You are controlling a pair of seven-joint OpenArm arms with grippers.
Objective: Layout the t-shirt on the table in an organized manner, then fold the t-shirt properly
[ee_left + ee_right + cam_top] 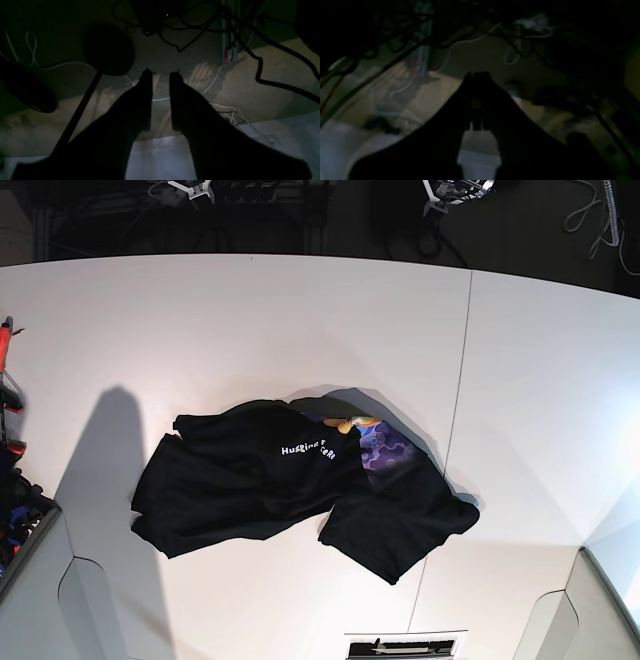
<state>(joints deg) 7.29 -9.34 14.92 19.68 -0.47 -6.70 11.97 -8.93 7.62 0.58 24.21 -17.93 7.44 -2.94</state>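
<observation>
Right now the t-shirt (300,485) lies crumpled near the middle of the white surface (150,320), black fabric bunched and folded over itself, white lettering showing across the top fold and a patch of purple-blue with a bit of orange-yellow peeking out just to the right of it. A thin dark seam (458,380) runs down the surface, passing under the shirt's right edge. The tips of both arms show at the top edge of the base view. Over at the left wrist camera, the left claw (161,75) hangs spread, a clear gap between its dark fingers, nothing in it, pointing at a dim floor (262,82) strewn with cables (260,72). The right claw (476,76) is pressed together, empty, above the same dim, blurred clutter.
</observation>
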